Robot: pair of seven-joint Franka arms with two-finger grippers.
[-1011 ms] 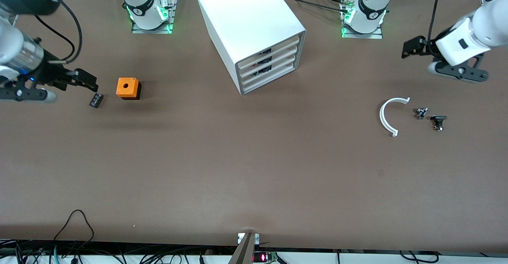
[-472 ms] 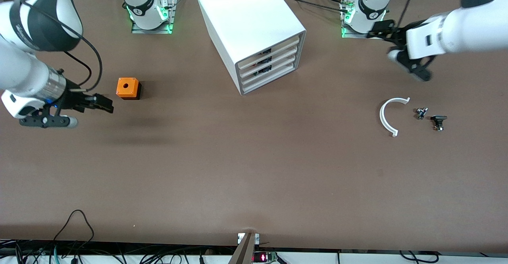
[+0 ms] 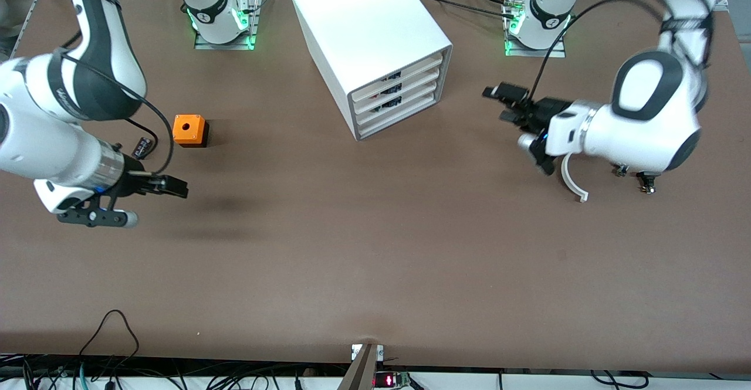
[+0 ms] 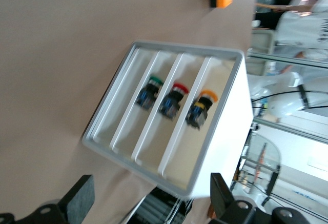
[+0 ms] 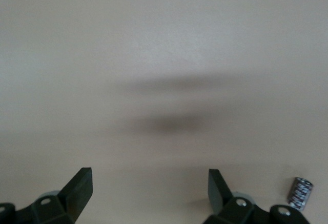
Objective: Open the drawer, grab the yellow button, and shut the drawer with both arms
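The white cabinet [image 3: 369, 32] stands at the middle of the table, between the two arm bases. Its highest drawer [image 3: 405, 66] looks shut, flush with the three below. In the left wrist view the drawer [image 4: 225, 93] holds the orange-capped button [image 4: 201, 108], which shows over the low front. My left gripper [image 3: 504, 104] is open and empty, above the table in front of the drawers, a hand's length off; it also shows in the left wrist view [image 4: 148, 203]. My right gripper [image 3: 175, 186] is open and empty over bare table; its own view [image 5: 148, 188] shows table and a small black component.
An orange cube with a round hole [image 3: 189, 130] and a small black oblong component [image 3: 142, 145] lie toward the right arm's end. A white curved piece [image 3: 570, 182] and two small dark parts [image 3: 647, 180] lie under the left arm. Green- and red-capped buttons [image 4: 171, 98] sit in lower drawers.
My left gripper has swung in from the left arm's end toward the cabinet's drawer fronts. My right gripper has moved nearer the front camera, past the black component.
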